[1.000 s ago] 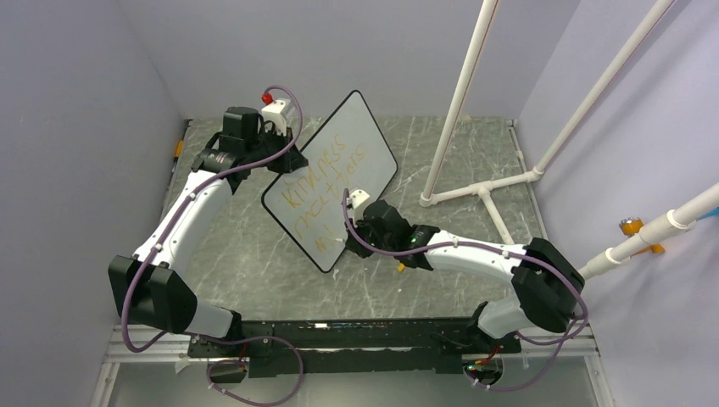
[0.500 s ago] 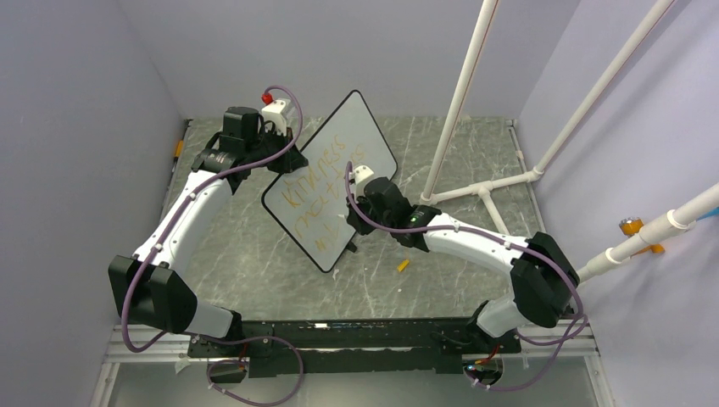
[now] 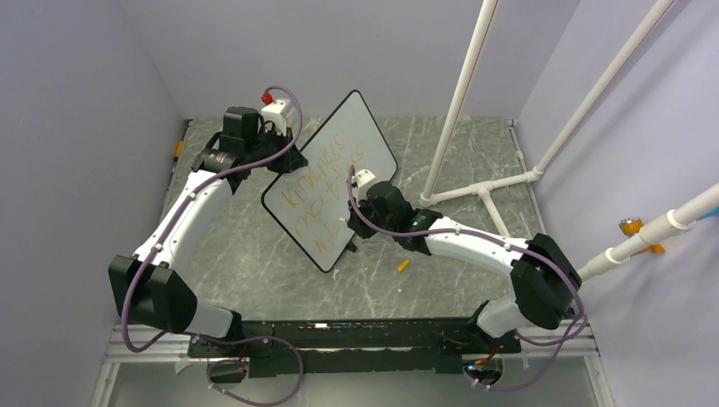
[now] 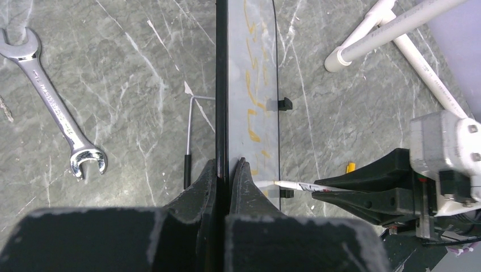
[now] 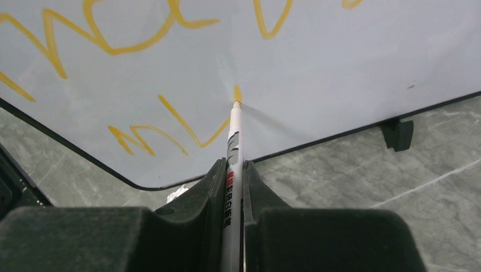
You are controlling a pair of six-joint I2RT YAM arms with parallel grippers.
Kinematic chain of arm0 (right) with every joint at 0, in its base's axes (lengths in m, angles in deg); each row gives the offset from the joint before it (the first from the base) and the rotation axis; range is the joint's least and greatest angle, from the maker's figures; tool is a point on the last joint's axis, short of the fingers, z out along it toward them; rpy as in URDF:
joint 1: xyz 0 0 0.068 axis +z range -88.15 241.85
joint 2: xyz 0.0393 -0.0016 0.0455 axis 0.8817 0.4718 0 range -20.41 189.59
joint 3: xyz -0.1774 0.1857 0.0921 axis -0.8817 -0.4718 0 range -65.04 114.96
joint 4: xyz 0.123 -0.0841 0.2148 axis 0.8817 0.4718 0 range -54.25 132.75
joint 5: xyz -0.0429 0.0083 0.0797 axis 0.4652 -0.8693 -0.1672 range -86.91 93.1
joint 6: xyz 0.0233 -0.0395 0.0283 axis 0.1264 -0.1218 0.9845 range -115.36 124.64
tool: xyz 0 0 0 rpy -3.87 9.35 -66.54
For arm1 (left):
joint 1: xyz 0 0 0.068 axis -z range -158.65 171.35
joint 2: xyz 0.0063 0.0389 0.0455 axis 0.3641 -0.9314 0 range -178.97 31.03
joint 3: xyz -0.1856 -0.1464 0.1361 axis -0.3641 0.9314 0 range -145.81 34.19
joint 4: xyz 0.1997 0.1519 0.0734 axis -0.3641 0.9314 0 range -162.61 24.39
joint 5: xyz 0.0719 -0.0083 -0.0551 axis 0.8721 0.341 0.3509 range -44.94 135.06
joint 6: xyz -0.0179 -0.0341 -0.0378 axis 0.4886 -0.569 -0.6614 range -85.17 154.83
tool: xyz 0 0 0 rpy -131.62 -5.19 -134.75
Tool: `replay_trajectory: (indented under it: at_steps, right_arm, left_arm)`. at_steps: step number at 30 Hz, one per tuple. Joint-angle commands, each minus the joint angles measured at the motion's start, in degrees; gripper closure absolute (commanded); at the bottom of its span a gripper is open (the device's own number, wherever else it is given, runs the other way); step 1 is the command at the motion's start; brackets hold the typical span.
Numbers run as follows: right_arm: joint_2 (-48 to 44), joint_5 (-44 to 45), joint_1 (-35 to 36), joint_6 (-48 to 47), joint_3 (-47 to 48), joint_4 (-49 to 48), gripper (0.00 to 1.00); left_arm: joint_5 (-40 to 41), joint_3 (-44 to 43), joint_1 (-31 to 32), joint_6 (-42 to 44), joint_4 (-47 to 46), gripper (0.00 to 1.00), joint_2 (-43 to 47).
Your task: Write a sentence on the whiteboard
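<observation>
- The whiteboard (image 4: pixel 222 79) is seen edge-on, its black frame clamped between the left gripper's (image 4: pixel 223 165) fingers.
- The sentence (image 4: pixel 252 96) is shown in orange strokes just right of that gripper.
- A marker (image 4: pixel 283 184), gripped by the right gripper (image 4: pixel 317 190), is set tip-first against the board.
- A wrench (image 4: pixel 54 105) is laid well to the left.
</observation>
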Motion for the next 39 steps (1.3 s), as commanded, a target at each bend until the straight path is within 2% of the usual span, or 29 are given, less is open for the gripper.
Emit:
replay_trajectory:
  at_steps: [1,7,17,27,39]
  right_arm:
    - [-0.04,-3.28,0.34,2.09,-3.38,-5.14,1.0]
    - [-1.06,-1.11,0.34,2.56,-5.24,-4.73,1.0]
    - [-4.75,9.04,-0.81,1.99,-1.2,2.0,1.0]
    - [-5.68,4.21,-4.92,2.67,1.17,0.77,1.0]
    - [-3.65,-1.29,-5.97,3.13,1.2,-2.25,1.0]
  left_arm:
    - [14.0,1.46,0.0,9.4,9.56,1.0,-2.44]
    - [13.87,1.48,-0.01,9.44,9.45,1.0,-2.35]
    - [13.21,1.63,0.0,9.24,9.29,1.0,-1.42]
    - [13.63,1.86,0.35,9.27,9.26,1.0,-1.29]
    - [13.84,2.03,0.71,9.35,9.11,1.0,-0.91]
